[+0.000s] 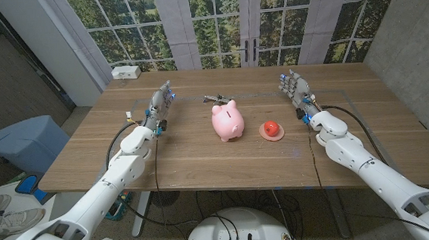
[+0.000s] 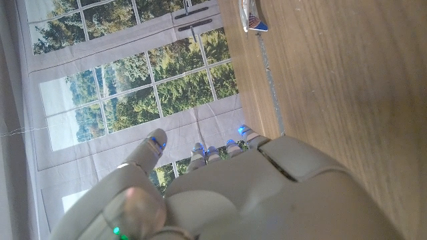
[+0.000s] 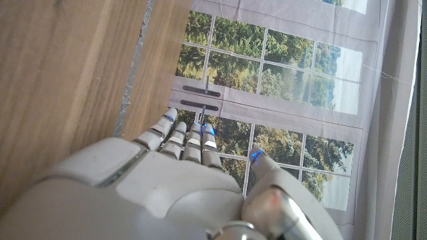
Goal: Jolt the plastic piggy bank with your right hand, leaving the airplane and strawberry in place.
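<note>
- The long wooden table (image 1: 202,162) carries everything, and the window backdrop with trees (image 1: 215,18) hangs behind its far edge.
- The robot's right hand (image 1: 295,88) stands near the far right part of the table, fingers stretched and a little apart, holding nothing.
- The robot's left hand (image 1: 160,101) waits in the same way on the other side, also with nothing in it, well apart from the toys.
- The pink plastic piggy bank (image 1: 228,121) stands at the middle of the table, to the left of the right hand and somewhat nearer to the robot.
- The small red strawberry on its pale round plate (image 1: 271,130) lies between the pig and the right arm, so I think it is the main risk.
- The small grey toy airplane (image 1: 219,99) lies just behind the pig.
- To do the jolt well, I would bring the hand behind the strawberry, reach the pig's side, and give one short push only.
</note>
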